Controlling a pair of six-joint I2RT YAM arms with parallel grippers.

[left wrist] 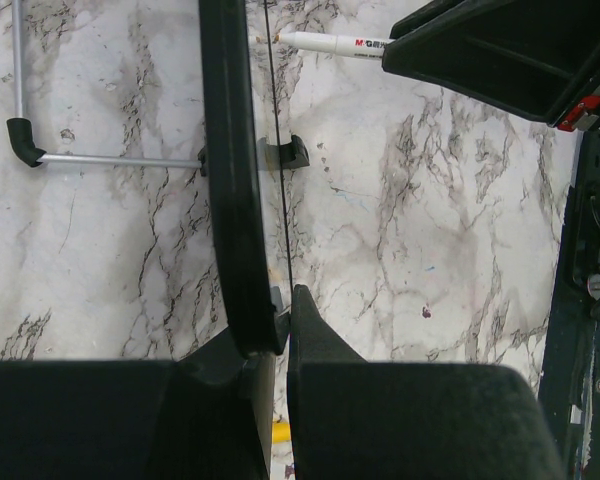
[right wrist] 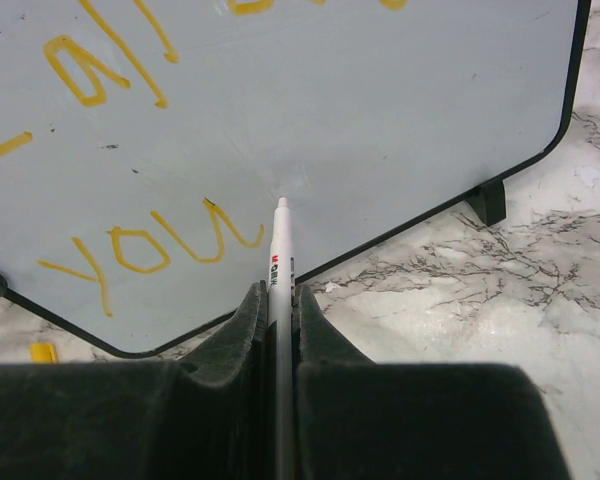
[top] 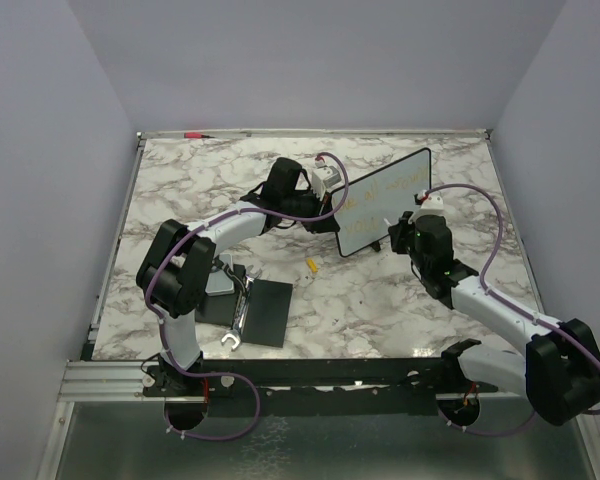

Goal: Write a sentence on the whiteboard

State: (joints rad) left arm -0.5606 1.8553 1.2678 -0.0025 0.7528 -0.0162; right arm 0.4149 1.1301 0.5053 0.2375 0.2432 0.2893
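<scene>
Both busy: left end effector (left wrist: 281, 315) pinches the frame of the small black-edged white whiteboard (right wrist: 400, 120) propped on the marble surface (top: 180, 180), right end effector (right wrist: 279, 296) clamps a white marker (right wrist: 280, 250) tipped past "you" in the yellow-orange sentence (right wrist: 185, 245), so the next word probably wants light pressure.

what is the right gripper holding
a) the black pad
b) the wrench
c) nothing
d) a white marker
d: in the right wrist view the right gripper is pinched shut on a white marker, whose tip is aimed at the whiteboard.
</scene>
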